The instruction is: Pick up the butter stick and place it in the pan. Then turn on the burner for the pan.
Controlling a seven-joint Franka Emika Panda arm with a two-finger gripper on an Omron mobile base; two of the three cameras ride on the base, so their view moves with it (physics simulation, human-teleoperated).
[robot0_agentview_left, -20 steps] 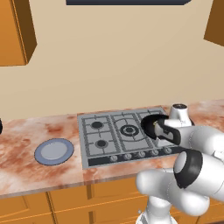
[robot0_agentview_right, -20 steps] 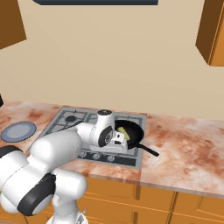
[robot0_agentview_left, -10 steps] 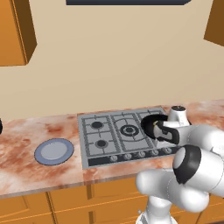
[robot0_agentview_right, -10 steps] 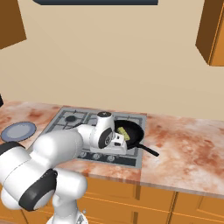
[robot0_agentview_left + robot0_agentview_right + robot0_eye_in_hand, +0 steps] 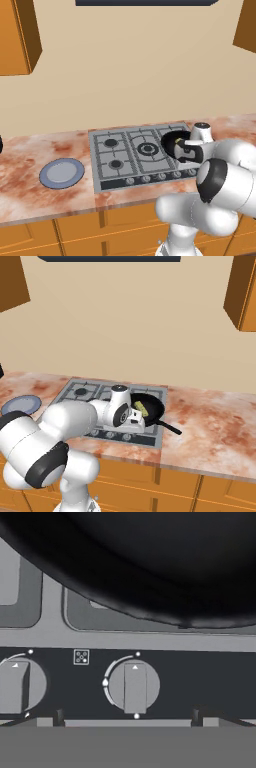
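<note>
Butter stick [image 5: 140,406] in pan [image 5: 152,405], beyond gripper [image 5: 127,721].

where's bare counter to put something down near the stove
Bare counter lies right of the pan handle, and between the plate and the stove. It is crowded at the front right knobs, where the arm hangs beside the pan holding the butter stick.

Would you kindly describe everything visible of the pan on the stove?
The pan is a round, shallow black frying pan with a thin dark handle pointing out over the stove's right edge toward the counter. It sits upright on the front right burner grate of the stove. The pale-yellow butter stick lies inside it. In the hand view its dark curved rim looms just above the knob panel. The white arm partly hides its near side.
</note>
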